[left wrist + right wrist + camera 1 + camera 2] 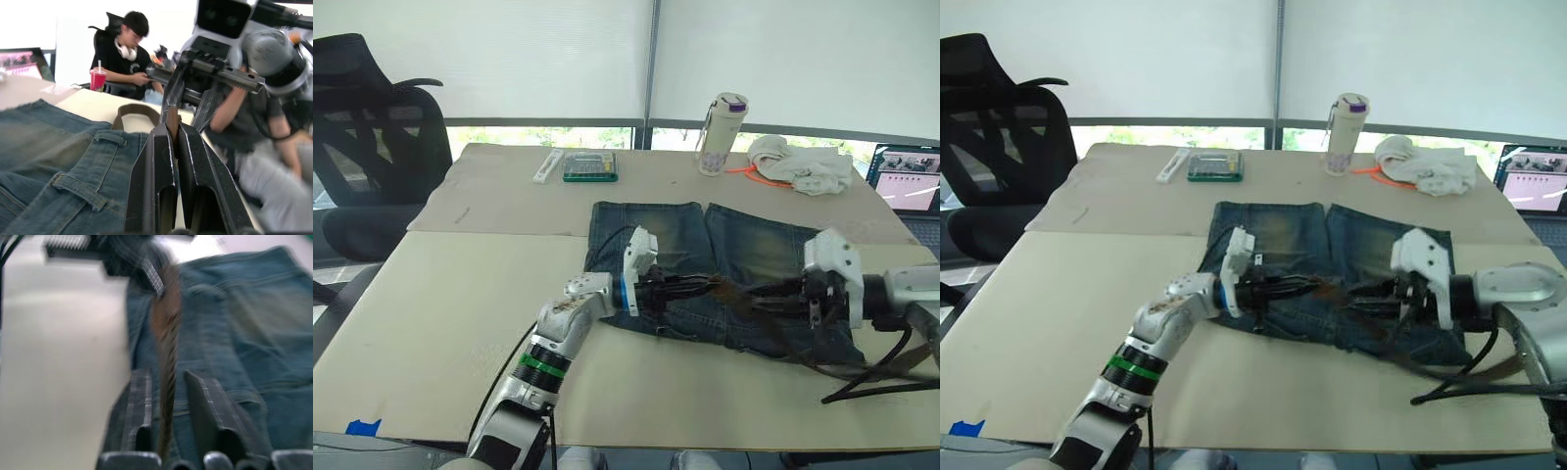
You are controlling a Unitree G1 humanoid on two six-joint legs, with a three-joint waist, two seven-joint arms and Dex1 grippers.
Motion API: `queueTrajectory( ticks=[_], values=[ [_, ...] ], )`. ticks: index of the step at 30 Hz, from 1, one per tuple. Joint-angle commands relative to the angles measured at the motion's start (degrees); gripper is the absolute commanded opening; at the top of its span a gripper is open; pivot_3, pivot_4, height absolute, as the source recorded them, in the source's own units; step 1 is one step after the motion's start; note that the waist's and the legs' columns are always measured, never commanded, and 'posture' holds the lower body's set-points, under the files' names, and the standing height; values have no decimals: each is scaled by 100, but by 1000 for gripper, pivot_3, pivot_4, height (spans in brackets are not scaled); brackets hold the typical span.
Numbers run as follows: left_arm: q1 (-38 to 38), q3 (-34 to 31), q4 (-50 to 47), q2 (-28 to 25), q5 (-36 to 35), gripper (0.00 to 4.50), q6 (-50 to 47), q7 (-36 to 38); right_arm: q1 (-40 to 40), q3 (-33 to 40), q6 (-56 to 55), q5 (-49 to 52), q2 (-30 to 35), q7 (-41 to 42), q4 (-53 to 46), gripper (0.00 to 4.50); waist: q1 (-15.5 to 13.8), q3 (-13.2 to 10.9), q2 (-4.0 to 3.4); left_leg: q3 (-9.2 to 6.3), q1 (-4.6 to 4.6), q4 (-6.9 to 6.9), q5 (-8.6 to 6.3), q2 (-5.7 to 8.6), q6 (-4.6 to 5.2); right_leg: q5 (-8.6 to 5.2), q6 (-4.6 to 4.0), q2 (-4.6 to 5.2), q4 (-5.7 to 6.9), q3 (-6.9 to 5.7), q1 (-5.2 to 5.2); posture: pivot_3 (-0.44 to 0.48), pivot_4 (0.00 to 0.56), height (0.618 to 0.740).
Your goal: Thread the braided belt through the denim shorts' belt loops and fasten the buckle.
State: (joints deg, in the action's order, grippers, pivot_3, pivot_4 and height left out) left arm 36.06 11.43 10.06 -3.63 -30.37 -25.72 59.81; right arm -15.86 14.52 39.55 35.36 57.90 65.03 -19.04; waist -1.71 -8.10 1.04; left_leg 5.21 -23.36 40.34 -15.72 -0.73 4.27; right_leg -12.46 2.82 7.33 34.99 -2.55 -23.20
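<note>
1. While the belt point(729, 292) hangs stretched between the two arms at centre frame of the head view, its brown tip is pinched between the pressed-together fingers of the left tool point(705, 287), just above the waistband of the shorts point(744, 250).
2. At centre right, the right tool point(771, 299) has its fingers spread, the strap running loose between them without being gripped; the rest of the strap trails off toward the lower right of the frame.
3. A belt loop point(78, 190) lies flat on the denim in the lower left of the left wrist view, with another point(111, 138) further along; no buckle can be made out.
4. Judged from this, the threading is barely begun. The tip should be kept low and in line with the waistband, so it slides under a loop rather than over it.
5. Across the surface point(431, 323), in the upper right, sit a bottle point(721, 134) and a white cloth point(803, 164).
</note>
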Motion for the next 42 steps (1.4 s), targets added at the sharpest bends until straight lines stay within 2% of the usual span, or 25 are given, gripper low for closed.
queueTrajectory(
  ticks=[1, 3, 4, 6, 9, 10, 12, 14, 22, 27, 30, 37, 39, 42],
  values=[
    [176, -567, -118, 413, -739, 0, -781, -655, -370, 1033, 841, 1319, -567, -1003, -102, 2759, 8, -1, 2, -3, 0, 0, 0, -1, 0, 0, 0, 0, 1, 0, 0, 0, 150, 737],
    [181, -890, -181, 695, -1109, 0, -1233, -1132, -437, 1522, 1387, 2306, -925, -1665, -176, 3497, 11, -1, 2, -10, -1, -1, 0, -4, 0, 0, 0, 2, 2, 0, -1, 0, 150, 737],
    [169, -1060, -240, 879, -1348, 0, -1497, -1453, -220, 1728, 1647, 2993, -1055, -1916, -339, 3811, -2, -1, 2, -12, -2, -3, 0, -4, 0, 0, 0, 3, 1, -1, -1, 0, 150, 737],
    [164, -1411, -370, 1282, -1825, 0, -1904, -2166, 324, 1923, 1814, 4252, -1432, -2641, -730, 3811, -51, -2, 5, -25, -8, -6, -1, -4, 1, 0, 0, 7, -2, -11, 2, 0, 150, 737],
    [226, -1840, -480, 1741, -2477, 0, -2242, -3151, 1182, 1750, 1452, 5352, -2185, -3809, -1179, 3811, -49, -1, 2, -40, -11, -13, 0, -6, 0, 0, 0, 9, -1, -13, 3, 0, 150, 737],
    [242, -1926, -506, 1833, -2706, 0, -2306, -3390, 1480, 1634, 1329, 5430, -2469, -4057, -1273, 3811, -43, 0, 1, -40, -11, -17, 1, -5, -1, 0, 0, 11, -1, -9, 1, 0, 150, 737],
    [227, -1935, -577, 1870, -2996, 0, -2409, -3636, 1904, 1348, 1112, 4962, -2935, -4335, -1348, 3811, -40, 0, 1, -31, -12, -15, 0, -1, 0, 0, 0, 12, 1, -1, -3, 0, 150, 737],
    [201, -1920, -622, 1862, -3268, 0, -2535, -3809, 2043, 1132, 743, 4562, -3432, -4583, -1273, 3811, -35, 1, 0, -26, -9, -8, -1, 5, 3, 2, 3, 9, 3, 0, 1, 0, 150, 737],
    [111, -1691, -755, 1639, -3850, 0, -2713, -4086, 1512, 694, -631, 4251, -5262, -5325, -862, 3811, 7, 3, -5, -27, -5, -5, 2, 24, -1, 2, 8, -6, 6, 12, -1, 0, 150, 737],
    [70, -1601, -797, 1584, -3949, 0, -2634, -4168, 1151, 693, -1115, 4302, -5602, -5386, -769, 3811, 41, 3, -5, -29, -5, -7, 5, 28, -7, 1, 8, -9, 5, 15, -1, 0, 150, 737],
    [41, -1542, -820, 1549, -3913, 0, -2602, -4148, 1048, 678, -1259, 4356, -5626, -5394, -733, 3026, 57, 3, -5, -29, -3, -11, 6, 28, -9, 1, 8, -11, 5, 15, 0, 0, 150, 737],
    [21, -1507, -792, 1487, -3832, 0, -2441, -4134, 1129, 684, -1239, 4508, -5330, -5348, -830, 600, 90, 3, -5, -29, -1, -17, 7, 28, -10, 1, 6, -11, 3, 16, 0, 0, 150, 737],
    [8, -1495, -791, 1469, -3822, 0, -2418, -4125, 1155, 685, -1253, 4540, -5276, -5361, -855, 36, 97, 3, -5, -29, 1, -22, 7, 28, -10, 1, 6, -11, 2, 17, -1, 0, 150, 737],
    [-26, -1391, -819, 1410, -3637, 0, -2319, -4044, 1182, 680, -1276, 4551, -5200, -5392, -902, 36, 97, 3, -5, -29, 1, -24, 7, 29, -9, 1, 6, -11, 0, 19, 0, 0, 150, 737]
  ],
)
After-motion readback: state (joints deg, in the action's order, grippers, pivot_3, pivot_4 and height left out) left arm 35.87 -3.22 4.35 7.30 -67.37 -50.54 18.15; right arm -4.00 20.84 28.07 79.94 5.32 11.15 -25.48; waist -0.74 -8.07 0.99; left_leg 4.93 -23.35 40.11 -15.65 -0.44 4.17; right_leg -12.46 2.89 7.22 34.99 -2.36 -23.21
